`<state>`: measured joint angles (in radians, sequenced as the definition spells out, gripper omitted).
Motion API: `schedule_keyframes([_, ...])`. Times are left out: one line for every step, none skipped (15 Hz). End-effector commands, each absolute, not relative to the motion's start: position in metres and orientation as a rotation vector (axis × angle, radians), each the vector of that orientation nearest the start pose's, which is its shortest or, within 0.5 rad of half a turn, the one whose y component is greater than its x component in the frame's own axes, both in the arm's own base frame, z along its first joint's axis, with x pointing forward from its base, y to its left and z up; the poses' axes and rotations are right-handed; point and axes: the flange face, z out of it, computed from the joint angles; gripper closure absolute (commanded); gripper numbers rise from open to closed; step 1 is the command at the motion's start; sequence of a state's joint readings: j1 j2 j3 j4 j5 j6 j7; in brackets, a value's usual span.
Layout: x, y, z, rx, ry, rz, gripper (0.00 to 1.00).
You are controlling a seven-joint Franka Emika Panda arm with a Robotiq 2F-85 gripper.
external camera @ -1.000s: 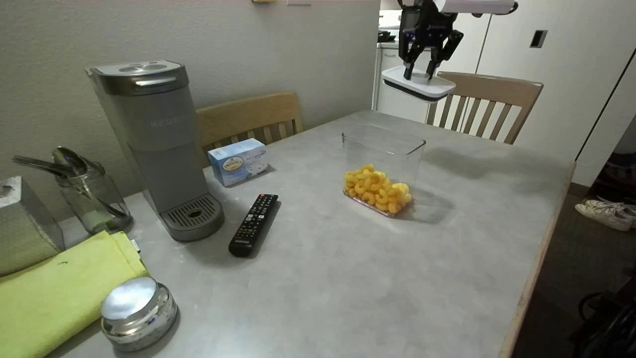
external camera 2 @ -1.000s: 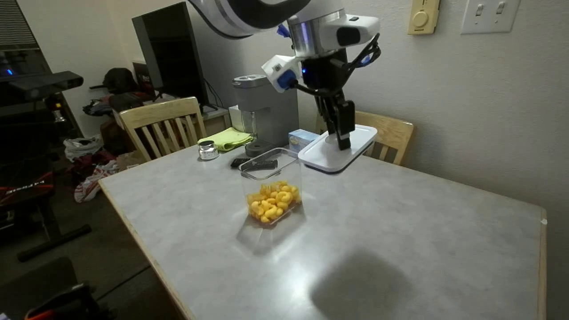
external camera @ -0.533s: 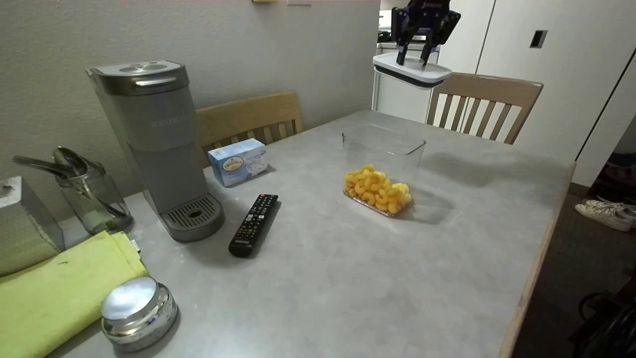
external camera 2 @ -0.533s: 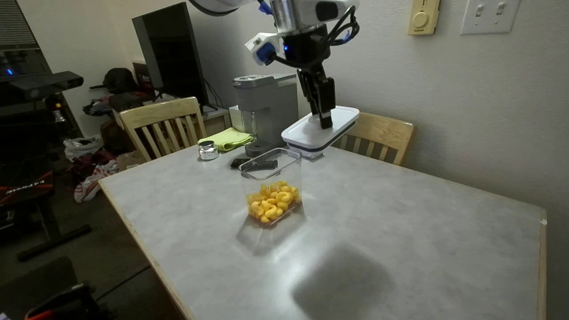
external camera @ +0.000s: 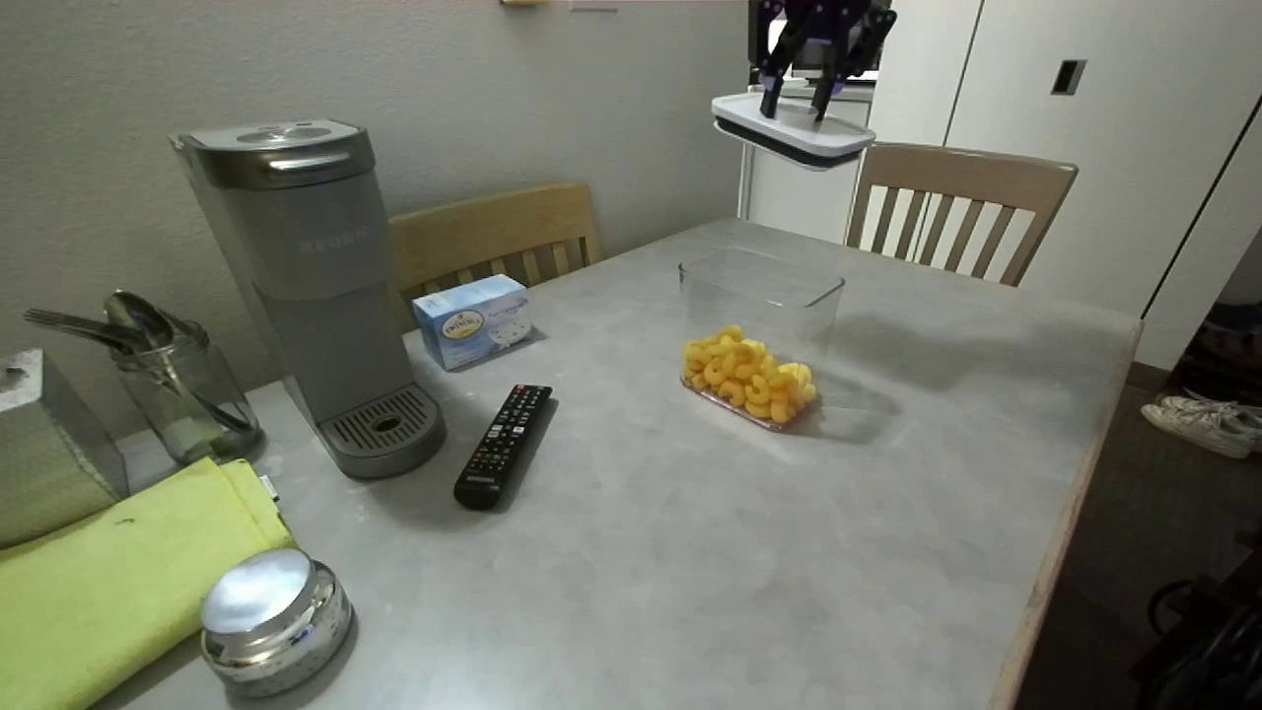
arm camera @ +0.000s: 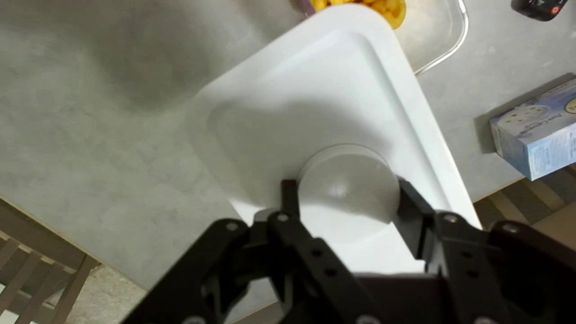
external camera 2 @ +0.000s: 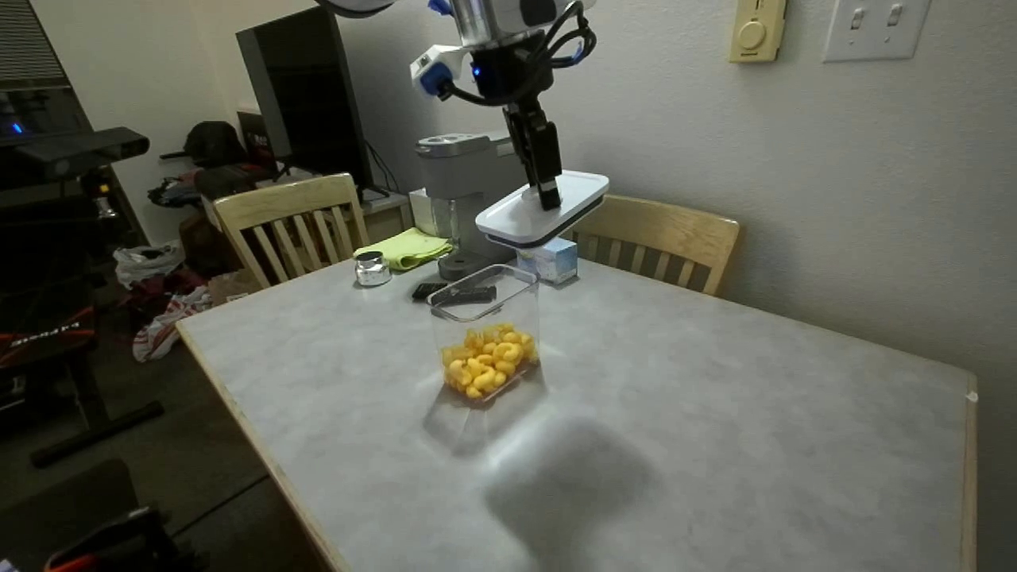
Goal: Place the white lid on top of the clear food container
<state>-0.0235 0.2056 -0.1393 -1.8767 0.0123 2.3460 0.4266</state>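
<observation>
The white lid [external camera: 795,130] hangs level in the air, above and behind the clear food container [external camera: 759,311] in an exterior view. It also shows in an exterior view [external camera 2: 516,216] and fills the middle of the wrist view [arm camera: 324,85]. My gripper [external camera: 795,111] is shut on the round knob [arm camera: 348,189] in the lid's middle, one finger on each side. The container stands upright and open on the table, with yellow food pieces [external camera 2: 489,361] in its bottom. In the wrist view the lid's far corner partly hides the container [arm camera: 434,27]; the lid is apart from it.
A blue-and-white box [external camera: 473,320], a black remote [external camera: 503,446] and a grey coffee maker [external camera: 335,286] stand on the table [external camera: 631,592]. A metal jar [external camera: 276,623], a yellow cloth [external camera: 128,582] and a glass jar [external camera: 182,394] lie further along. Chairs [external camera 2: 659,246] stand at the table's edges.
The gripper with the lid has moved left and up in both exterior views. Its shadow has shifted toward the container. The container has not moved.
</observation>
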Motion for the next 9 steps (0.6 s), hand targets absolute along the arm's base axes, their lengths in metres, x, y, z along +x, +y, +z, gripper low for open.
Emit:
schedule_keyframes([0.606,-0.088,0.439,-2.955,0.938,-0.453,0.71])
schedule_keyframes([0.603,-0.087,0.437,-2.955,0.941,-0.453,0.71])
schedule_keyframes([0.600,-0.088,0.435,-2.958,0.938,-0.462,0.71])
schedule_keyframes([0.597,-0.088,0.434,-2.959,0.943,-0.458,0.71])
schedule_keyframes([0.594,-0.087,0.430,-2.962,0.930,-0.467,0.71])
schedule_keyframes([0.591,-0.086,0.428,-2.959,0.924,-0.473,0.71])
schedule_keyframes([0.589,-0.085,0.424,-2.950,0.928,-0.483,0.71])
schedule_keyframes([0.588,-0.082,0.420,-2.942,0.929,-0.495,0.71])
schedule_keyframes([0.587,-0.079,0.416,-2.936,0.929,-0.506,0.71])
